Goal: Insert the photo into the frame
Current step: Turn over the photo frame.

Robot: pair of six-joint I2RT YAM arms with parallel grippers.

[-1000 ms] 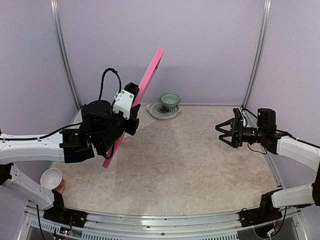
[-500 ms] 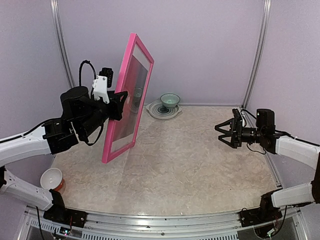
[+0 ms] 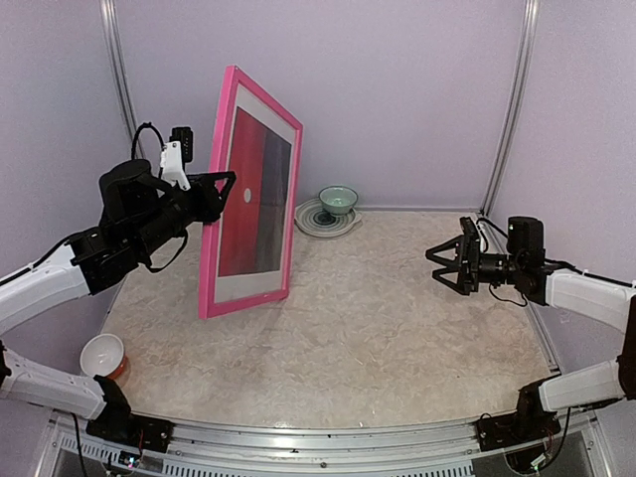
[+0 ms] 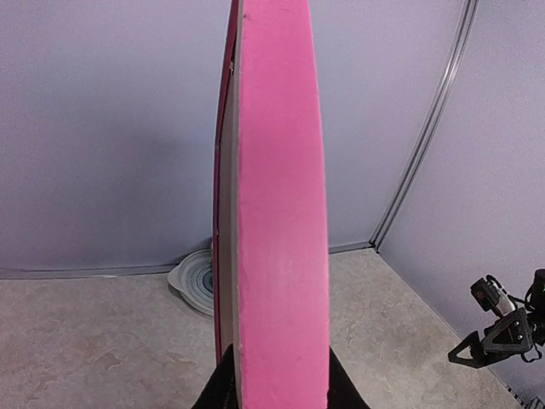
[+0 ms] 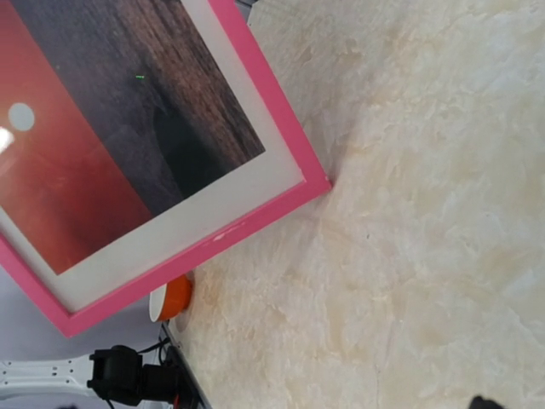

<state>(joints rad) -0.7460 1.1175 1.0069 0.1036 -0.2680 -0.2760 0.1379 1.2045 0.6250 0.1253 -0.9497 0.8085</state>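
Pink frame (image 3: 243,301), centre left, is gripped upright by the left claw (image 3: 221,182), photo (image 3: 253,189) seated inside; task judged done. Empty, the right claw (image 3: 444,263) is spread wide.

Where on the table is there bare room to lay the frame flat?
Bare: the table middle and front, between the frame and the right gripper. Crowded: the back by the bowl, near-left by the cup.
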